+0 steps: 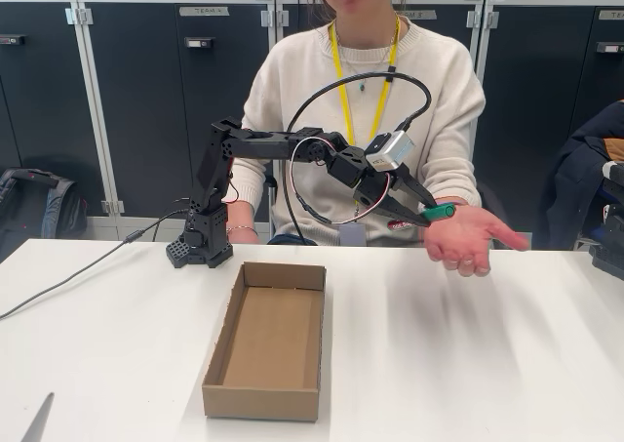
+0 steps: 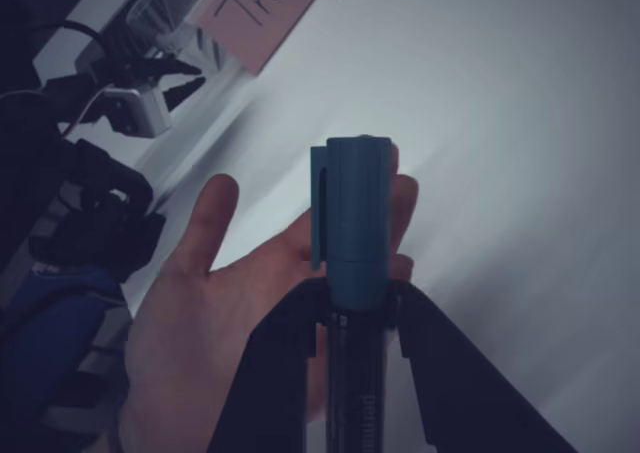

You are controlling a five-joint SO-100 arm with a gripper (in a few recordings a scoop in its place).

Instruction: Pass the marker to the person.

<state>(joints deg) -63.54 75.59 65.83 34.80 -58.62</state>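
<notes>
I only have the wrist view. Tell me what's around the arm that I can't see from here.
Observer: An open cardboard box sits on the table in front of the arm's base.
Operator: Say who owns that palm.
Observer: A seated person behind the table, hand held palm up over the table edge.
Operator: Report the marker's height.
Observer: The robot's hand holds the marker, cap just above the palm.

Lab or workshop, labelled dark cabinets [image 1: 146, 100], white table [image 1: 468, 364], lanyard [image 1: 343, 81]
</notes>
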